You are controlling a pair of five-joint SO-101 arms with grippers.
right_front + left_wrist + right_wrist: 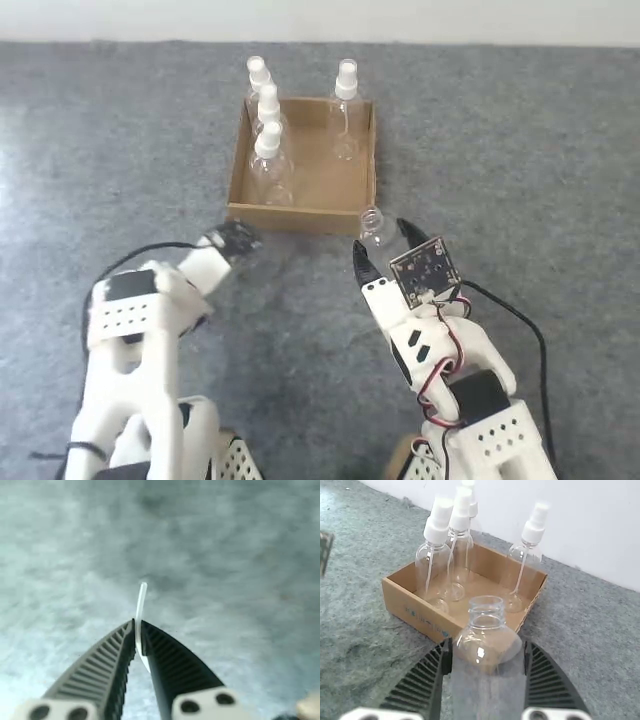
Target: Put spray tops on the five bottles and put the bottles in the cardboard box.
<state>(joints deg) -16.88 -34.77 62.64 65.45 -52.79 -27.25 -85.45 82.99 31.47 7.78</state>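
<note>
The left arm reaches forward and low over the grey, felt-like mat (520, 150), stopping short of the near left corner of the cardboard box (300, 215). The left gripper (137, 622) has its ribbed black fingers pressed together on a thin, clear tube (140, 600), which sticks out past the tips over bare mat.

The right arm stretches toward the near right corner of the box. The right gripper (485, 644) has one ribbed finger on each side of a bottle with no top (486, 640), and both appear to press against its rounded shoulders. This bottle (372, 222) is clear plastic with a short, open threaded neck. It is held upright above the mat, just outside the box's near wall.

The box is shallow, brown and open-topped, with corrugated walls. Four clear bottles with white spray tops stand upright in it. Three form a row along the left side: near (268, 150), middle (268, 105) and far (258, 72). The fourth (346, 100) stands toward the far right. Thin tubes run down inside them.
</note>
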